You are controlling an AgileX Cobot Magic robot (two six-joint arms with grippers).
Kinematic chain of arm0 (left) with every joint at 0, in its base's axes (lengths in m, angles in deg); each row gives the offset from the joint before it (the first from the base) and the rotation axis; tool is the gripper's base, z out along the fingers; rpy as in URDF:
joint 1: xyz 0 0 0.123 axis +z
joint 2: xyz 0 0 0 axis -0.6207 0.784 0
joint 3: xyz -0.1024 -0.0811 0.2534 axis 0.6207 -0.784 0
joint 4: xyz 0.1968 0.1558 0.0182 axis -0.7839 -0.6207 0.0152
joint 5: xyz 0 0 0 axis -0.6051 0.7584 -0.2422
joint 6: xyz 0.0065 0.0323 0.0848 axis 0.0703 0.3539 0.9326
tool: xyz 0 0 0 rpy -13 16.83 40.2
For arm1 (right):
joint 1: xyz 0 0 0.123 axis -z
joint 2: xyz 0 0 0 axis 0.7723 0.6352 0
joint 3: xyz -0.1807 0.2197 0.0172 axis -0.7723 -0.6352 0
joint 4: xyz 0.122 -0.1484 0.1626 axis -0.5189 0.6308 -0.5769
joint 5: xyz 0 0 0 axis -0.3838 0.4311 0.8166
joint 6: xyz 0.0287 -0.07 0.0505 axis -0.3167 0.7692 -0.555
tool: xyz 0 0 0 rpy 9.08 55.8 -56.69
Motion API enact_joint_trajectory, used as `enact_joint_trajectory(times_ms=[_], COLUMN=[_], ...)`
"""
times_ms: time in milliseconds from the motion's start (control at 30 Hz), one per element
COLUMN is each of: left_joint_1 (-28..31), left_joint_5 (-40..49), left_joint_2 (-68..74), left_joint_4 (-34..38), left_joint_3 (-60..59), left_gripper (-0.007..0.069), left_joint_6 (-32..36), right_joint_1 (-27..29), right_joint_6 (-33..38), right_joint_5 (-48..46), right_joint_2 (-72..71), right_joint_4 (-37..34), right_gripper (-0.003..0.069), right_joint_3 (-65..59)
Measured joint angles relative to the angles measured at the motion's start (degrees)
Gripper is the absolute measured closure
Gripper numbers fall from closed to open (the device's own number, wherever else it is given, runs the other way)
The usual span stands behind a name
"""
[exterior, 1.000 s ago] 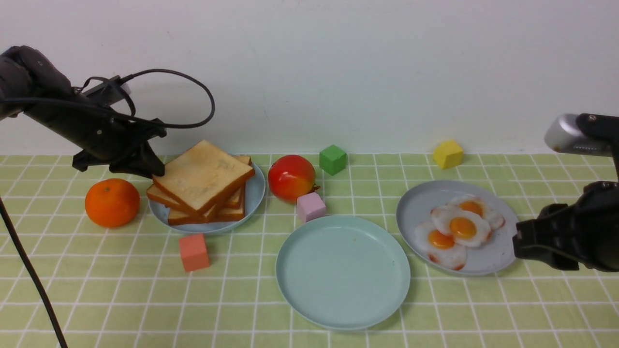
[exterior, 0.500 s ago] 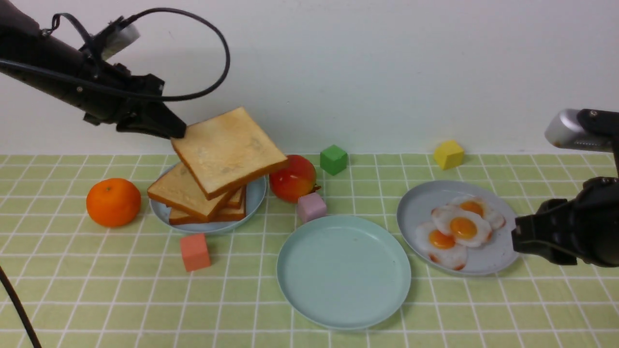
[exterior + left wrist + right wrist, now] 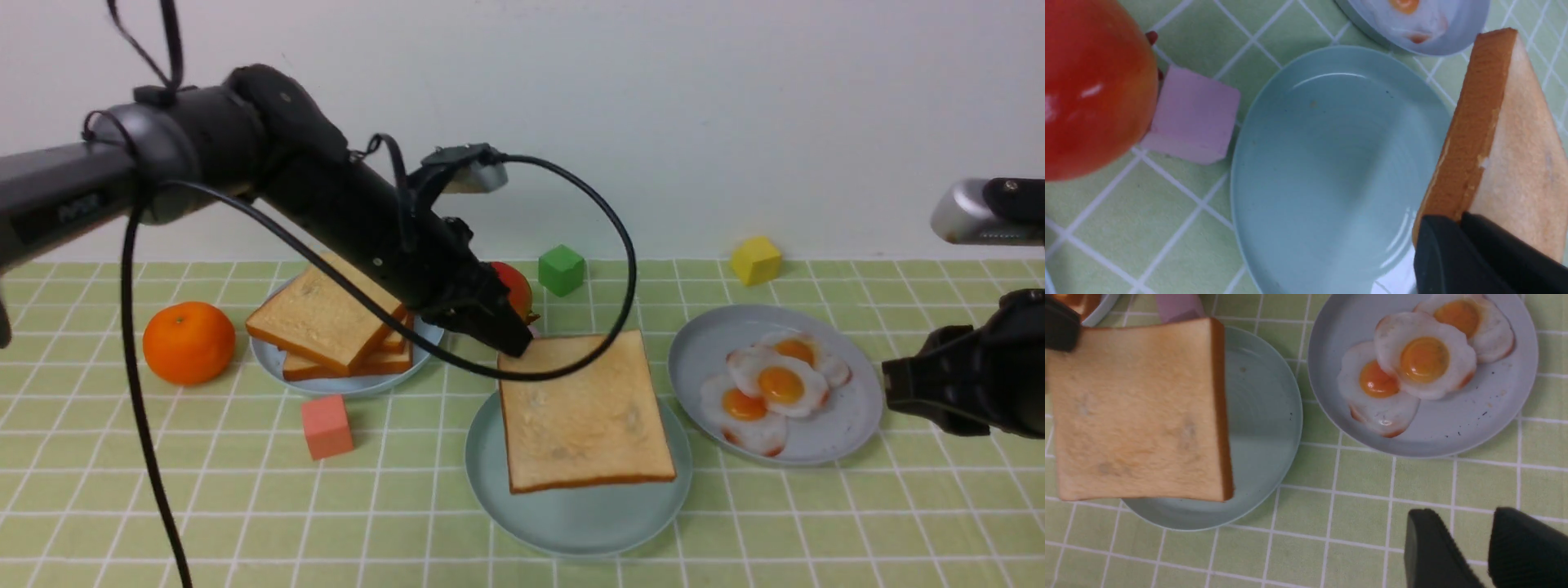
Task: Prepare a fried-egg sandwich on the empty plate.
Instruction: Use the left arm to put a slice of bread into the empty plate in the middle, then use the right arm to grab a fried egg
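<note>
Nearest me, the empty plate, round, smooth mint-green plastic with a low rim, sits at the centre of the checked counter. Over it I note a toast slice: square, porous, dark-crusted, face up, pinched at its far corner by the left gripper fingers. The right gripper fingers stand slightly apart, holding nothing. Beyond, glossy fried eggs lie on a grey-blue plate. Lettering on the left arm is unreadable.

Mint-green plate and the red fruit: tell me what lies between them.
A pale pink cube sits between the red fruit and the mint-green plate, close beside both. The left wrist view shows it plainly.
</note>
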Motion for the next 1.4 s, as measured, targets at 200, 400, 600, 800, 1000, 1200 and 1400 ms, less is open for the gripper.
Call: enact_joint_trajectory(times_ms=[200, 400, 600, 800, 1000, 1200, 1400], left_joint_1=[-2.3, -2.7, -2.8, -2.7, -2.7, -5.1, -12.4], left_joint_5=[-5.3, -7.7, -6.0, 0.6, 8.5, 11.4, 9.2], left_joint_2=[3.7, 4.9, 2.8, -3.9, -15.5, -21.3, -21.7], left_joint_4=[-3.2, -5.0, -9.1, -13.6, -7.9, -4.1, -9.9], left_joint_3=[-0.1, -0.1, -0.1, -0.1, -0.1, -0.1, -0.3], left_gripper=[0.0589, 0.0446, 0.0164, 0.002, 0.0081, 0.0249, 0.0438], left_joint_6=[0.0, -1.1, -8.6, -15.9, -14.7, -11.2, -16.4], right_joint_1=[0.0, 0.0, 0.0, 3.8, 13.9, 16.5, 16.6], right_joint_6=[-0.6, -0.9, -6.1, -14.2, -17.1, -2.3, 20.5], right_joint_5=[0.5, 0.7, 6.2, 9.9, 11.2, 14.0, 14.9], right_joint_2=[0.0, 0.0, 1.6, 6.3, 11.5, 17.5, 23.8], right_joint_4=[0.8, 0.9, 1.1, 1.1, -4.7, -25.6, -50.7], right_gripper=[0.0417, 0.0413, 0.033, 0.0123, 0.0004, 0.0093, 0.0138], right_joint_3=[0.0, 0.0, 0.0, 0.0, 0.0, 0.0, 0.0])
